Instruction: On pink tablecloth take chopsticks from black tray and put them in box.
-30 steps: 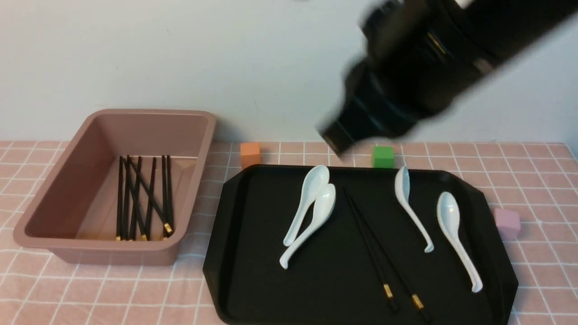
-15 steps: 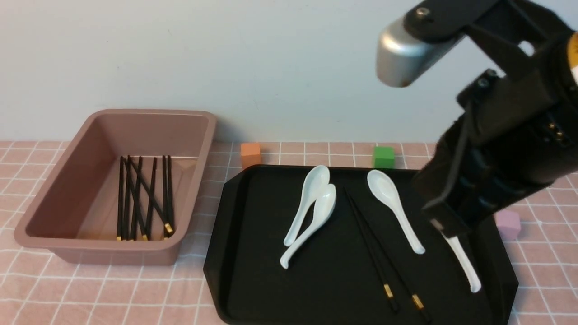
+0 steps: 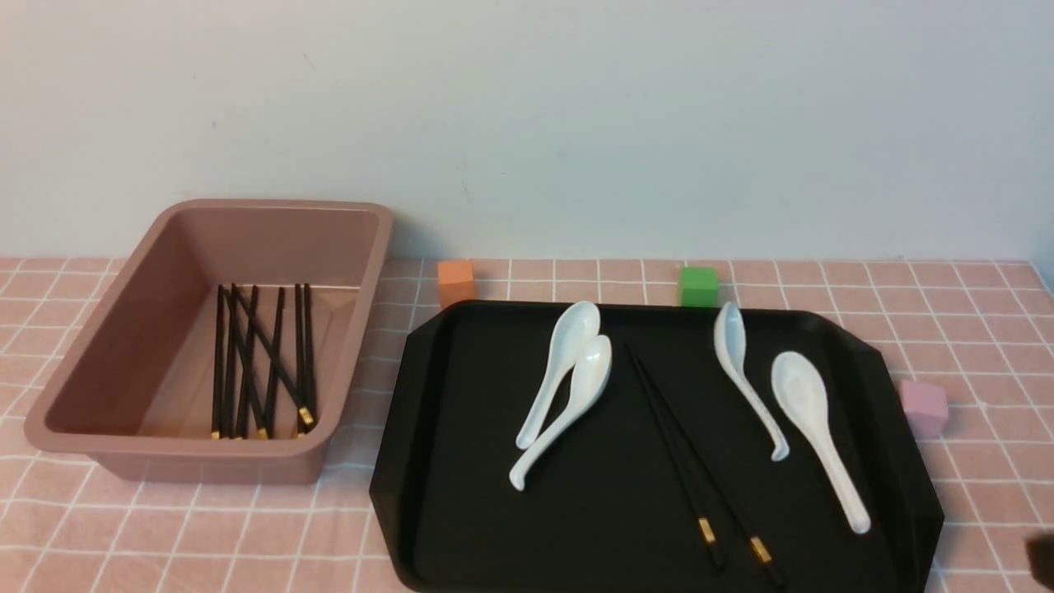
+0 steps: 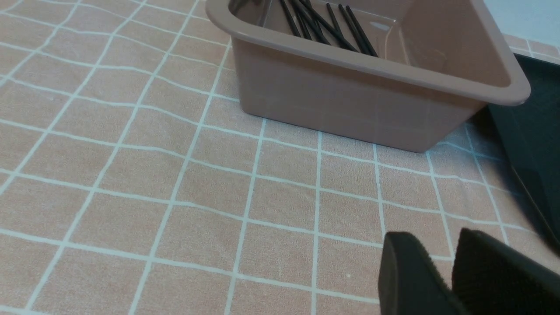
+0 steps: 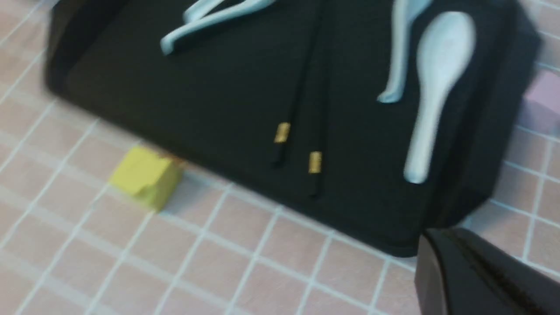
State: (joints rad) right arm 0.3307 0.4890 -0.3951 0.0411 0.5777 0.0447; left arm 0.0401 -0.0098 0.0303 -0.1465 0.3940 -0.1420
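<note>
Two black chopsticks with gold bands lie side by side on the black tray, on the pink tablecloth. Several more chopsticks lie in the brownish-pink box, left of the tray. My right gripper is shut and empty, well above the cloth off the tray's near right corner; the tray's chopsticks show beyond it. My left gripper is open and empty over the cloth, in front of the box. Only a dark bit of the right arm shows in the front view.
Several white spoons lie on the tray: a nested pair left of the chopsticks, two to their right. Small cubes sit around the tray: orange and green behind, pink right, yellow at the front edge.
My right arm was high over the tray. It swung right and down and is now almost out of the front view. The rightmost spoon lies a little further left.
</note>
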